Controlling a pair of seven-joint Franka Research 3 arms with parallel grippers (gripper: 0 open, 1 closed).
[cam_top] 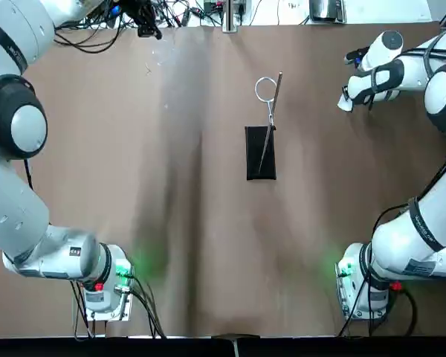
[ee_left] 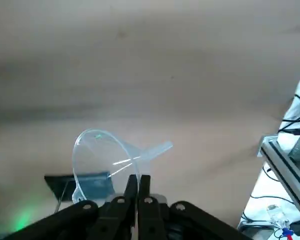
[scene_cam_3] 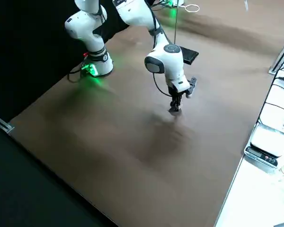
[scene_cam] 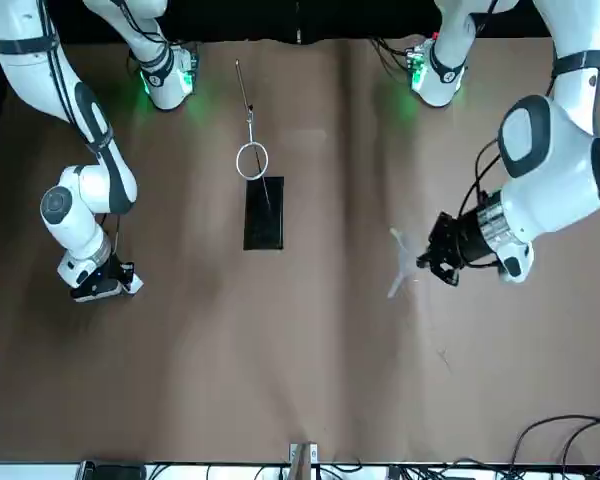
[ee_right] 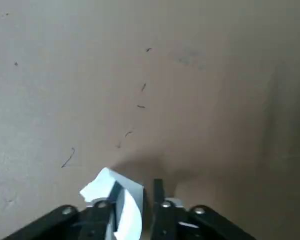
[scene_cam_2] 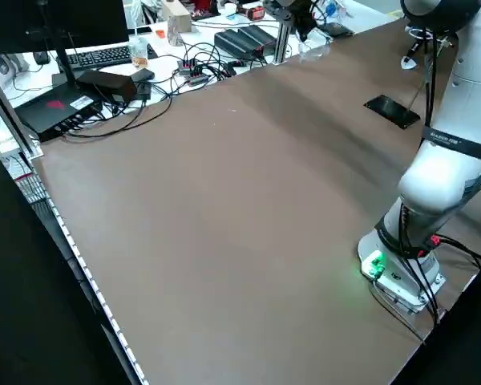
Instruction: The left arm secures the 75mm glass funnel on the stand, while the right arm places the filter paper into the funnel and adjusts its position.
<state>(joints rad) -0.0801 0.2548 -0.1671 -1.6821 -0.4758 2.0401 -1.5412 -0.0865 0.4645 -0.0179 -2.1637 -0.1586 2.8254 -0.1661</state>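
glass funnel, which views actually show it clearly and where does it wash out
Left wrist view: the glass funnel reads clearly, bright rim highlights, pinched between the left gripper fingers. Front view: only a faint pale smear against the brown table. Top view: nearly invisible near the far edge. Green base lights cast glare patches on the table in the top and front views.

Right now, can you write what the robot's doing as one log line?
left gripper: shut on glass funnel, lifted | right gripper: filter paper between fingers | stand: ring empty
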